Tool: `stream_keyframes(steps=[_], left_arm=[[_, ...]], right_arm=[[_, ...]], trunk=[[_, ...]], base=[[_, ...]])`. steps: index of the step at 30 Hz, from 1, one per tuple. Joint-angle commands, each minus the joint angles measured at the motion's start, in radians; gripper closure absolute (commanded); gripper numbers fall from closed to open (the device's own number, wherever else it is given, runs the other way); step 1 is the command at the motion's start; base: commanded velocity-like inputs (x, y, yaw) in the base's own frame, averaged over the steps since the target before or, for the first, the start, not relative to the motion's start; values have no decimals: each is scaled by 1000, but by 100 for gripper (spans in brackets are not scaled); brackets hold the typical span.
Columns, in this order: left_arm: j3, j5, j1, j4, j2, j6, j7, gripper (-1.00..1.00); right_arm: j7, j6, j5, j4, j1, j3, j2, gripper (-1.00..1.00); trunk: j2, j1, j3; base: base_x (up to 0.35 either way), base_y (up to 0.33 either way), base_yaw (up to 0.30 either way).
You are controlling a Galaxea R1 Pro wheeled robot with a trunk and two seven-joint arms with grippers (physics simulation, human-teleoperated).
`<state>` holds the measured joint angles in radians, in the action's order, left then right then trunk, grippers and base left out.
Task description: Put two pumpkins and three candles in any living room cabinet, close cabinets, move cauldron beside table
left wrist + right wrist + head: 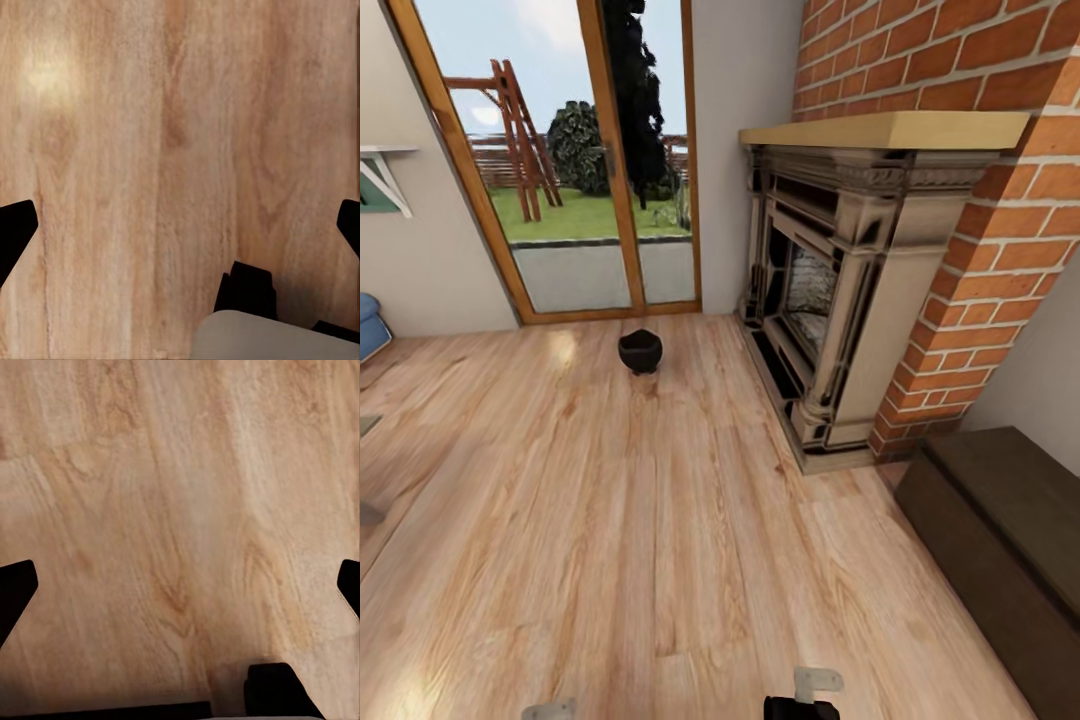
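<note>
Standing far ahead on the wooden floor by the glass door, the cauldron, not yet beside any table; both grippers' fingers spread wide, holding nothing; cabinet at near right, closed.

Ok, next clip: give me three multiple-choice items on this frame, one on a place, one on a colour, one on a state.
1. Where does the cauldron stand?
A. on the wood floor before the glass door
B. on the fireplace mantel
C. on top of the cabinet

2. What colour is the cabinet at the right of the head view?
A. white
B. dark brown
C. light blue

3. How do the fingers of the left gripper stand in the left wrist view?
A. shut on a candle
B. shut on a pumpkin
C. spread wide with only floor between them

Key: 1 A, it sits on the boards near the door; 2 B, its top and front are dark wood; 3 C, the fingertips sit at opposite edges.
</note>
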<state>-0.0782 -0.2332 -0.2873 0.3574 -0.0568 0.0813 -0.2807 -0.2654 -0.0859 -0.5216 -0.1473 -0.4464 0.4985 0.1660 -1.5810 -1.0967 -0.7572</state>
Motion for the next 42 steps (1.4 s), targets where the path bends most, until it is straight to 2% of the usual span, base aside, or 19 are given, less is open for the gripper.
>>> stream_keyframes(steps=[1,13,33,42], left_arm=[[0,0,0,0,0,0,0,-100],[0,0,-1,0,0,0,0,-100],[0,0,0,0,0,0,0,-100],[0,2,-1,0,0,-9,1,-100]], right_arm=[[0,0,0,0,0,0,0,-100],[0,0,0,0,1,0,0,-100],[-1,2,-3,-3,1,0,4,-100],[0,3,-2,-4,1,0,4,-100]], trunk=[[0,0,0],[0,0,0],[0,0,0],[0,0,0]], base=[[325,0,0],[325,31,0],[322,144,0],[71,44,-160]])
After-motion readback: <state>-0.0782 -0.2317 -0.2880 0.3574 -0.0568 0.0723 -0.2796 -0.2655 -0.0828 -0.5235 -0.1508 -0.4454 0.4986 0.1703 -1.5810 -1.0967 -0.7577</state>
